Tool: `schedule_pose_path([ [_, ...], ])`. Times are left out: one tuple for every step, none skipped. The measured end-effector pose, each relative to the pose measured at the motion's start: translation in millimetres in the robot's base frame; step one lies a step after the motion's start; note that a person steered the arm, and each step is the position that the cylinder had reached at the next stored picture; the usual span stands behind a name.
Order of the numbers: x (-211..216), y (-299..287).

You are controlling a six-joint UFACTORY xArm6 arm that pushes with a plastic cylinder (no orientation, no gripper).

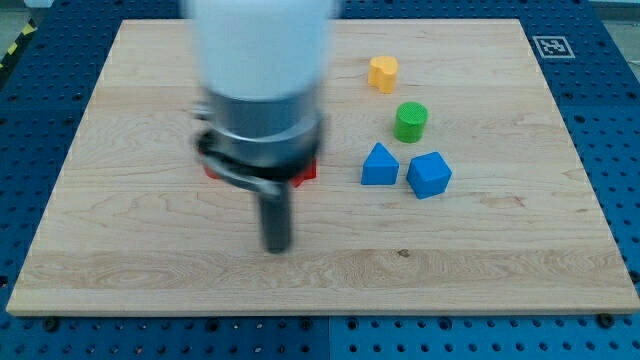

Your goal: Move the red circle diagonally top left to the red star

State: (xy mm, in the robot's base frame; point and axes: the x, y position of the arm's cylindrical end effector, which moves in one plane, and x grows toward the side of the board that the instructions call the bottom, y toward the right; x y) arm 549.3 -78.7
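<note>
My tip (276, 247) is at the lower end of the dark rod, on the board below the arm's wide body. Red block parts show on both sides of the arm body: a red piece (306, 170) at the right and a small red edge (210, 170) at the left. The arm hides most of them, so I cannot tell which is the red circle and which the red star. The tip is below these red pieces in the view and apart from them.
A yellow block (382, 73) sits near the view's top. A green cylinder (410, 121) is below it. A blue triangle block (379, 166) and a blue angular block (429, 175) stand side by side right of the arm. The wooden board (500, 260) rests on a blue pegboard.
</note>
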Motion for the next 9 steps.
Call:
schedule_pose_path([
  [-39, -11],
  [-40, -11],
  [-52, -34],
  [-69, -58],
  [-73, -63],
  [-73, -63],
  [-73, -61],
  [-80, -61],
  [-102, -61],
])
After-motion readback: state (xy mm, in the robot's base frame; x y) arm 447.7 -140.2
